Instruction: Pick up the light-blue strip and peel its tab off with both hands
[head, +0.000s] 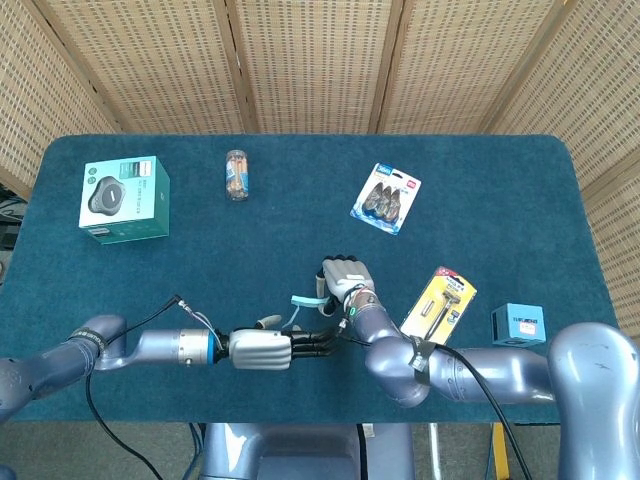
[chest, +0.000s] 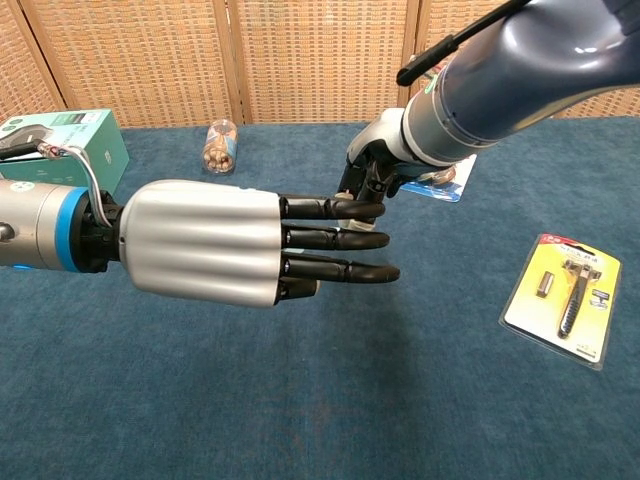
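The light-blue strip (head: 301, 300) hangs just left of my right hand (head: 345, 277), which pinches it above the blue table (head: 200, 250). My left hand (head: 262, 350) lies flat beside it with its fingers stretched out toward the right hand and the thumb apart. In the chest view the left hand (chest: 210, 255) fills the middle. Its dark fingertips (chest: 360, 240) reach up to the right hand (chest: 372, 180), the top one curling at its tip. There the strip is mostly hidden behind those fingers. I see nothing held in the left hand.
A green box (head: 125, 198) stands at the far left and a small jar (head: 236, 174) lies beside it. A blister pack (head: 386, 198) is at the back right. A yellow razor pack (head: 440, 305) and a small blue box (head: 517, 324) lie at the right.
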